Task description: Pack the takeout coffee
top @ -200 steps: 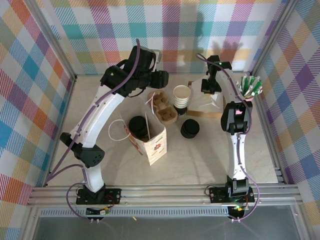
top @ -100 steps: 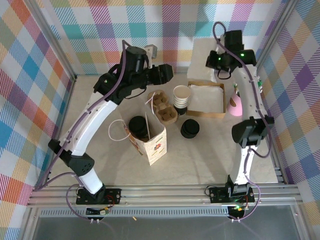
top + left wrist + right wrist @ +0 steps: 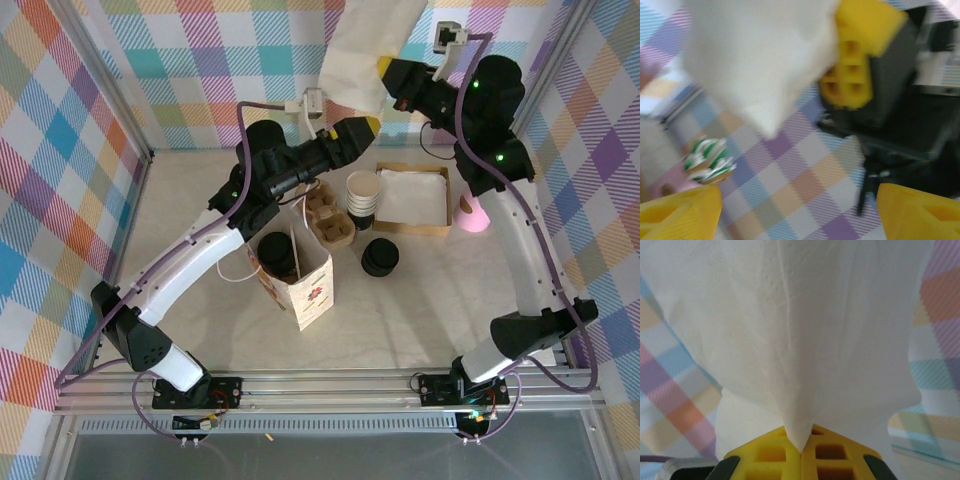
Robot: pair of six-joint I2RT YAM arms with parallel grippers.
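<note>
Pinching a white napkin point(image 3: 365, 45) aloft at 12 o'clock, right claw point(image 3: 386, 72) is clamped on it; left claw point(image 3: 362, 128) gapes empty at its 6 o'clock. Takeout coffee point(image 3: 276, 250) sits in paper bag point(image 3: 312, 288), mid-tabletop point(image 3: 420, 310).

Both arms reach toward each other at the back, the left gripper point(image 3: 363, 126) with its fingers spread wide apart, the right gripper point(image 3: 388, 72) higher up, pinched tight on a white napkin point(image 3: 365, 40).
</note>
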